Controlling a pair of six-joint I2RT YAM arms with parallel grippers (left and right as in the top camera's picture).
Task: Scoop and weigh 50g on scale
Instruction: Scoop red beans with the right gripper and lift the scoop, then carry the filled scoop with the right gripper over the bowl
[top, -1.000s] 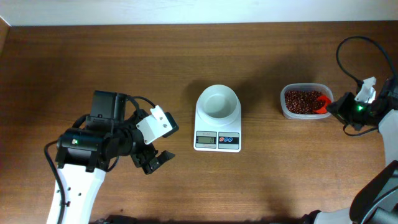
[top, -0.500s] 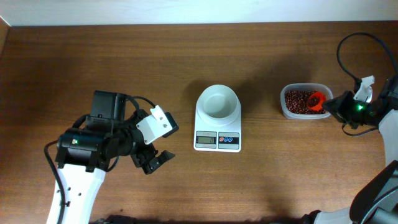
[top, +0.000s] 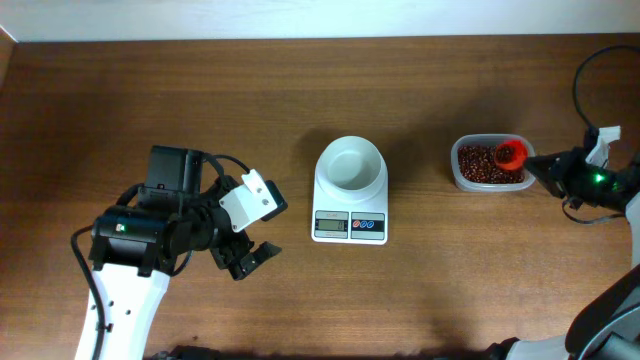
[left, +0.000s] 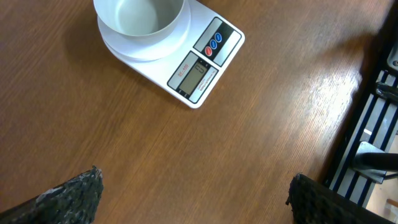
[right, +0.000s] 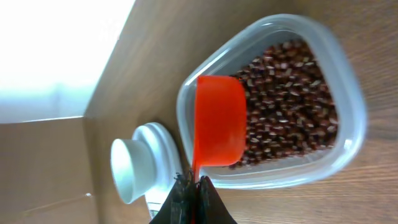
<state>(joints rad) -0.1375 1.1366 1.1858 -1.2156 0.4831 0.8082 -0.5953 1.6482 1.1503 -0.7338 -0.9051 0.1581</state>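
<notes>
Scoop (top: 511, 154) risen above bean tub (top: 468, 180), right gripper (top: 533, 166) clamped on its handle, left gripper (top: 252, 260) open

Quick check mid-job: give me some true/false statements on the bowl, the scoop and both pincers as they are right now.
1. The bowl on the scale is empty. True.
2. The right pincer is shut on the scoop's handle. True.
3. The scoop is over the bowl. False: it is over the tub of beans.
4. The left pincer grips the scale. False: it is open and apart from the scale.
</notes>
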